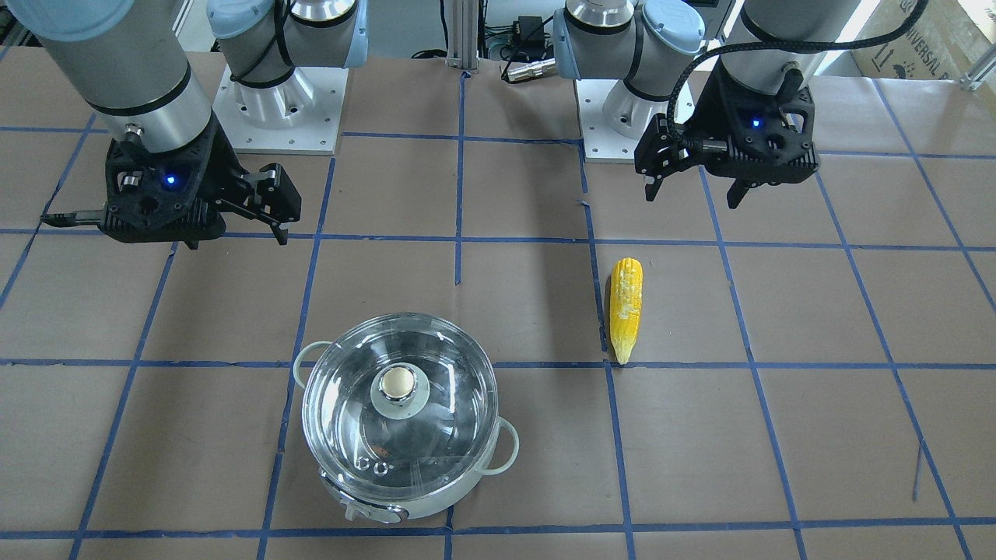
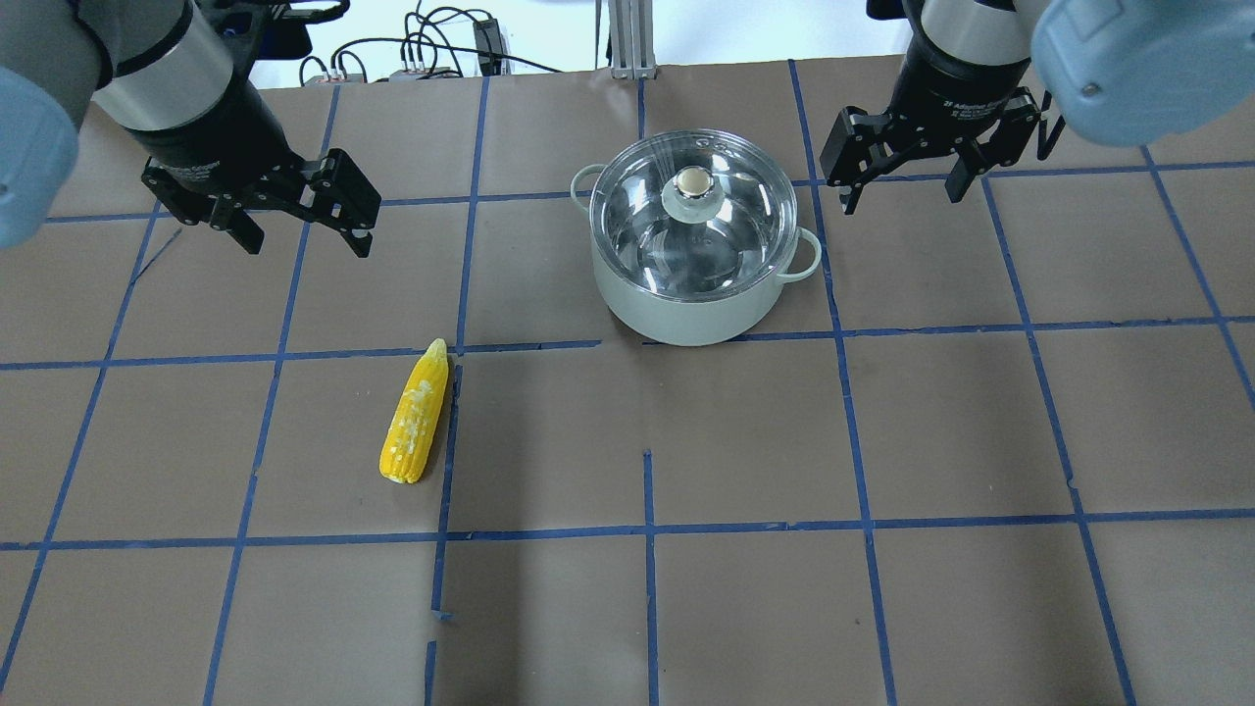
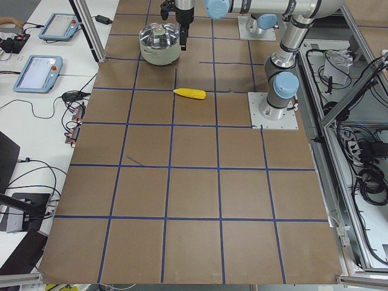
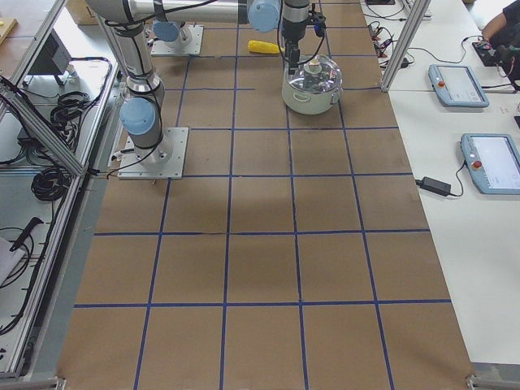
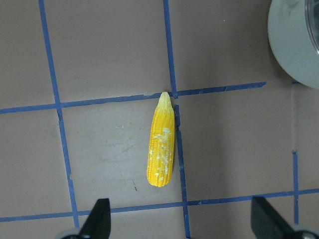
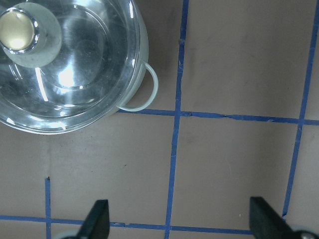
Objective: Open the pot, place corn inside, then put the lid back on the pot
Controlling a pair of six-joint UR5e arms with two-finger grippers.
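The white pot (image 2: 686, 304) stands on the table with the clear glass lid (image 2: 730, 240) closed on it, its gold-topped knob (image 2: 693, 182) up. It shows too in the front-facing view (image 1: 436, 498) and the right wrist view (image 6: 142, 55). The yellow corn (image 2: 416, 415) lies flat on the paper, apart from the pot; it also shows in the front-facing view (image 1: 626, 308) and the left wrist view (image 5: 161, 146). My left gripper (image 2: 299, 235) hangs open and empty above the table, beyond the corn's tip. My right gripper (image 2: 902, 196) hangs open and empty to the right of the pot.
Brown paper with a blue tape grid (image 2: 647, 529) covers the table. The two arm bases (image 1: 280, 101) stand at the robot's side. Cables and a post (image 2: 627, 39) lie beyond the far edge. Tablets (image 3: 39, 73) lie on a side table.
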